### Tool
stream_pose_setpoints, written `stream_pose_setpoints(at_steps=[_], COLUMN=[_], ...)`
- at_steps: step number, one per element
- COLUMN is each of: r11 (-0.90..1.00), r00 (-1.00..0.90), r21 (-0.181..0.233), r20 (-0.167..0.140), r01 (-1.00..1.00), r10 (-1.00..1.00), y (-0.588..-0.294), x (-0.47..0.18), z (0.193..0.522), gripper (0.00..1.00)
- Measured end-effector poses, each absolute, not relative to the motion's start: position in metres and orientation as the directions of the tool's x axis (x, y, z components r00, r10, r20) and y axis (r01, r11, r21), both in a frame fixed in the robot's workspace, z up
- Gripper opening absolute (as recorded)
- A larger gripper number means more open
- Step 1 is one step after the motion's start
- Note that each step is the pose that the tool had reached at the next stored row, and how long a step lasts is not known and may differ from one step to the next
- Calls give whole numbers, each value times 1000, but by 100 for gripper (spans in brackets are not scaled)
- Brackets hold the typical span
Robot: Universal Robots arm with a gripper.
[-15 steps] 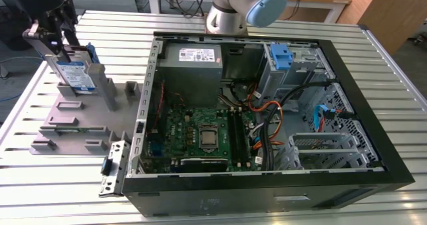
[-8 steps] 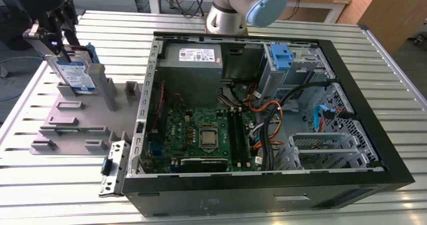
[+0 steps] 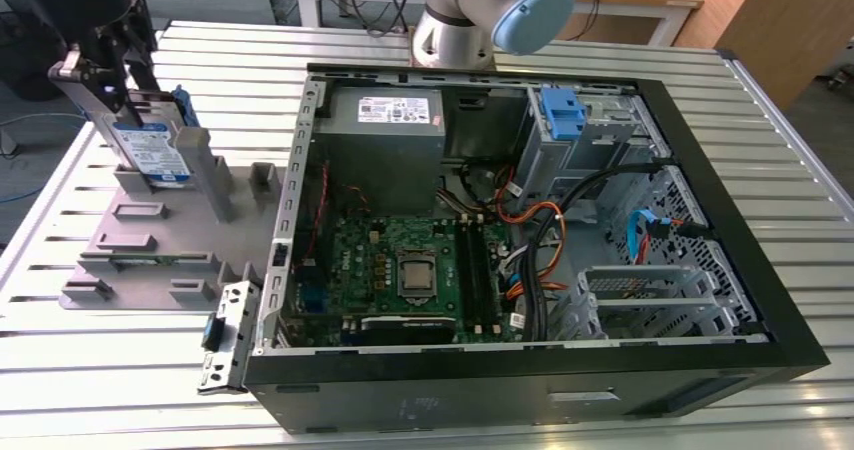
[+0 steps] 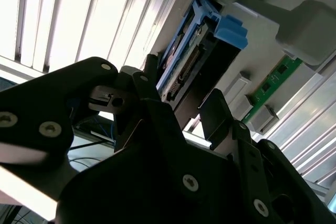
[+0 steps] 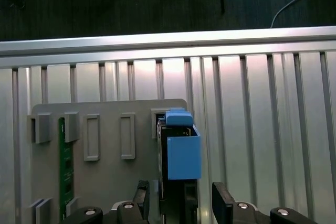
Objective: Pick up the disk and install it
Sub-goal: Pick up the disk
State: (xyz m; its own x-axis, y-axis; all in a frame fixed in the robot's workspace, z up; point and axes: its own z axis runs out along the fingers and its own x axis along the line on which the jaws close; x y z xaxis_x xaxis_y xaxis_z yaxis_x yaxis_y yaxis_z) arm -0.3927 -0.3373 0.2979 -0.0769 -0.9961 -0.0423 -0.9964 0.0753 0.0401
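The disk (image 3: 150, 148), silver with a blue-and-white label and blue side rails, stands on edge in a slot of the grey holder plate (image 3: 147, 245) at the exterior view's left. My gripper (image 3: 120, 95) hangs over its top. In the first wrist view the disk's blue rail (image 5: 182, 150) lies between the two dark fingers (image 5: 223, 200), with a gap on each side. In the second wrist view the disk's connector edge (image 4: 184, 66) sits just beyond the gripper (image 4: 181, 100). The jaws are open, straddling the disk without touching it.
The open computer case (image 3: 787, 300) fills the table's middle, with a grey power-supply box (image 3: 387, 120), a blue latch (image 3: 563, 110), the motherboard (image 3: 414, 270) and a drive cage (image 3: 647, 295). A green memory stick (image 5: 65, 166) sits in the holder plate. A metal bracket (image 3: 227, 335) lies beside the case.
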Motion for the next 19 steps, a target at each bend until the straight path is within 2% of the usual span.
stream_pose_setpoints(at_steps=[10, 12, 13, 19], r11=[75, 75, 75, 75], r00=[-77, -77, -77, -77], r21=[40, 40, 40, 40], r20=[-42, -42, -42, -42], r01=[-996, -996, -996, -996], r10=[-996, -996, -996, -996], y=[-337, -337, -337, -337], x=[-393, -393, -393, -393], z=[297, 297, 297, 297], gripper=[59, 58, 51, 49])
